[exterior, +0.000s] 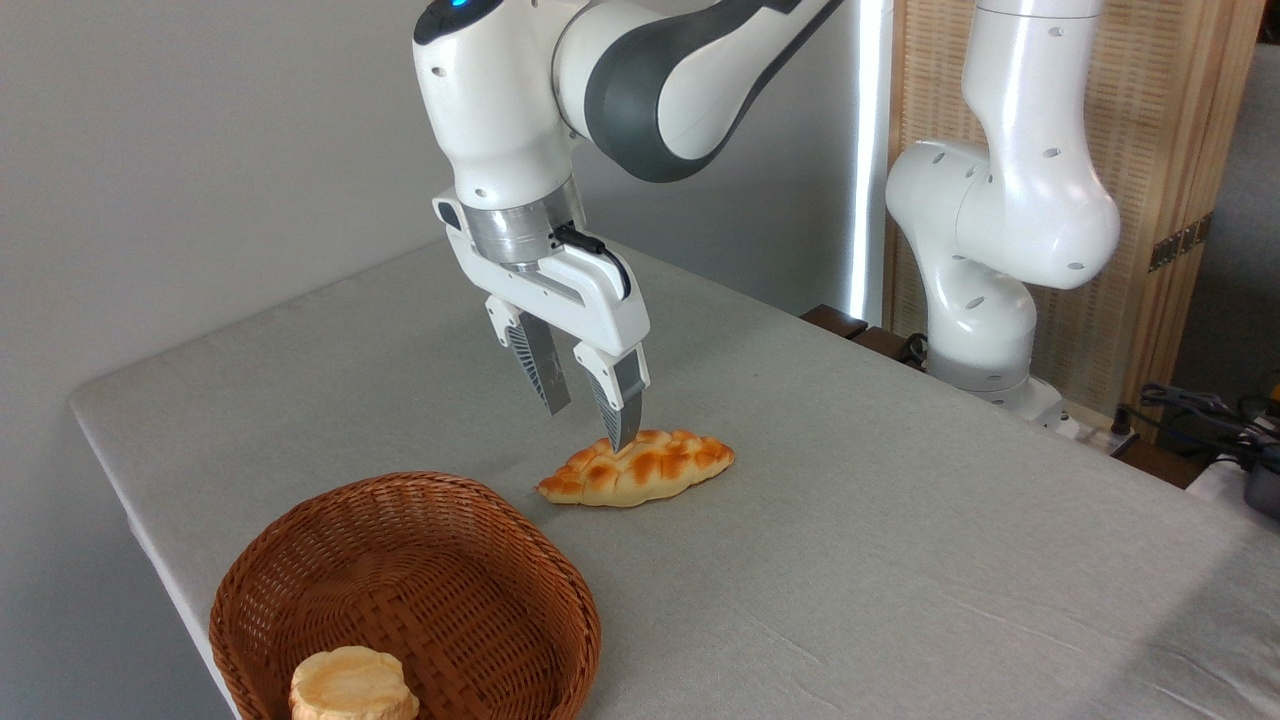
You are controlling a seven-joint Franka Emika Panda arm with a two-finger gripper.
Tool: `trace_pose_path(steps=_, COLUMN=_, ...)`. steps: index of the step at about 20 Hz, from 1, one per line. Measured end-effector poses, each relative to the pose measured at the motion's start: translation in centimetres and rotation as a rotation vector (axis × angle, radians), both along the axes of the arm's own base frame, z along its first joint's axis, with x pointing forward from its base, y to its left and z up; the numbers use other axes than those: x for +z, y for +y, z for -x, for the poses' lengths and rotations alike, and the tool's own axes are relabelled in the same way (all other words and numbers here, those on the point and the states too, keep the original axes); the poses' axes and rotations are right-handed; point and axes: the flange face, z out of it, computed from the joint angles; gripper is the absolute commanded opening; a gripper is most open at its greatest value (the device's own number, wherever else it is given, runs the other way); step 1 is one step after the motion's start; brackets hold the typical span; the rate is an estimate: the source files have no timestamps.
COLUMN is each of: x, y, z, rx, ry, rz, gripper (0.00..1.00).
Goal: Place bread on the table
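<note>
The bread (640,468), a braided golden-orange loaf with brown patches, lies flat on the light grey table (900,520), just right of the basket. My gripper (590,425) hangs above and behind the loaf's left half, open, with nothing between its fingers. The nearer fingertip (622,438) sits at or just above the loaf's top edge; I cannot tell whether it touches. The other finger (553,390) stands behind the loaf.
A brown wicker basket (420,560) stands at the front left corner, holding a small round pale bun (352,686). The arm's white base (985,300) rises at the back right, with cables (1200,415) beyond it. The table's left edge (130,500) is close to the basket.
</note>
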Motion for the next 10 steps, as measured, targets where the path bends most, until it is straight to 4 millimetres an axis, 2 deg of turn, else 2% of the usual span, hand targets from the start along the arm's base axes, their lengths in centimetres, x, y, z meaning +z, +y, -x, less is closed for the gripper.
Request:
trace_pose_path(steps=6, x=4.2, y=-0.1, z=-2.8, rx=0.017, ry=-0.237, rz=0.036, gripper=1.0)
trace_pose_path(steps=10, x=4.8, y=0.7, z=-3.6, rx=0.036, ry=-0.297, rz=0.043, gripper=1.0)
